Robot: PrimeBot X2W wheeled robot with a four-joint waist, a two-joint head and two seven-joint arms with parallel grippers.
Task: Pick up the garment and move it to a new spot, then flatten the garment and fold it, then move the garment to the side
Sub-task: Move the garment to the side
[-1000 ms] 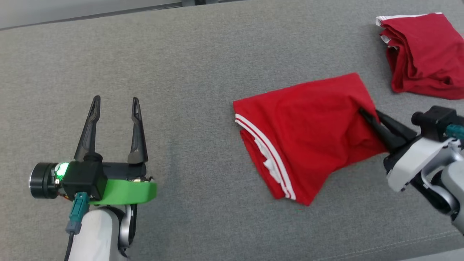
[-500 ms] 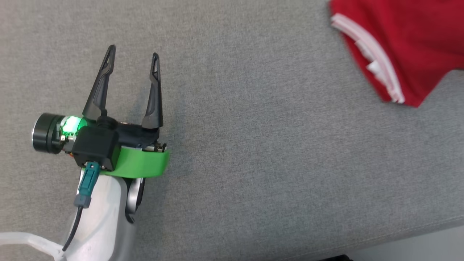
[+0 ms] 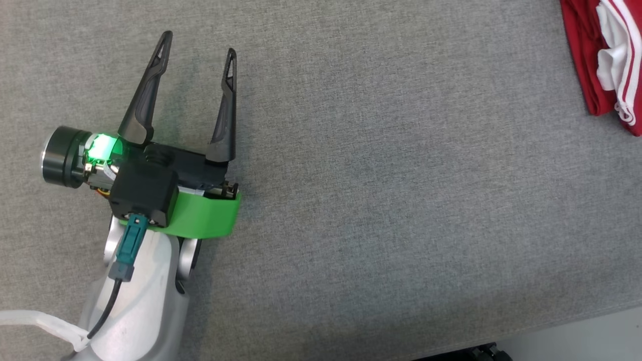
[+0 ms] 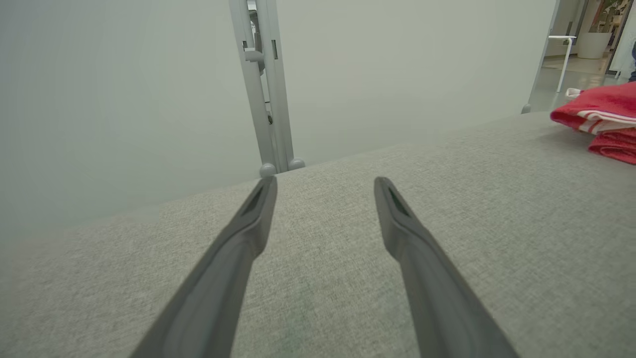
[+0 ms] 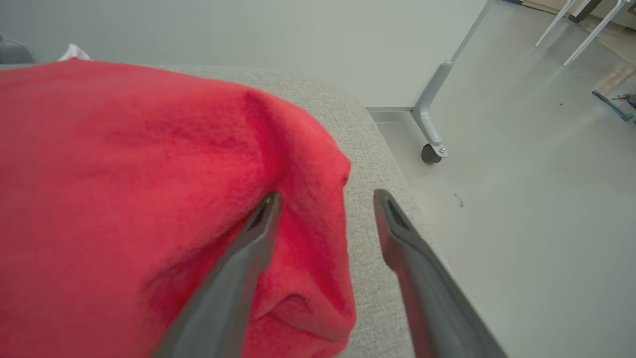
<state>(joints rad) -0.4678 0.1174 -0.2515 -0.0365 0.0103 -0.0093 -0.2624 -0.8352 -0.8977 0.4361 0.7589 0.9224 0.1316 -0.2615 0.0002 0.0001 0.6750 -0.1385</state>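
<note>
**Garment (image 5: 124, 174) lying near the table (image 5: 367, 149) edge.**
Left claw (image 3: 198, 41) and right claw (image 5: 326, 193) gape empty; we fear a snagged finger dragging the garment overboard.

no readable text, labels, brands or numbers anywhere

We see the upholstered surface (image 3: 401, 200) covered in coarse grey woven cloth, matt and faintly flecked. The red garment (image 5: 124, 174) is soft knit cloth with a light fuzz, and its trim is white cloth banding. The left gripper (image 3: 199, 42) has fingers (image 3: 145, 100) of matt dark plastic. The green band (image 3: 205, 220) behind them is smooth plastic with a slight sheen, and the forearm (image 3: 145, 301) wears a pale satin shell. The floor (image 5: 521, 223) looks smooth and glossy.
</note>
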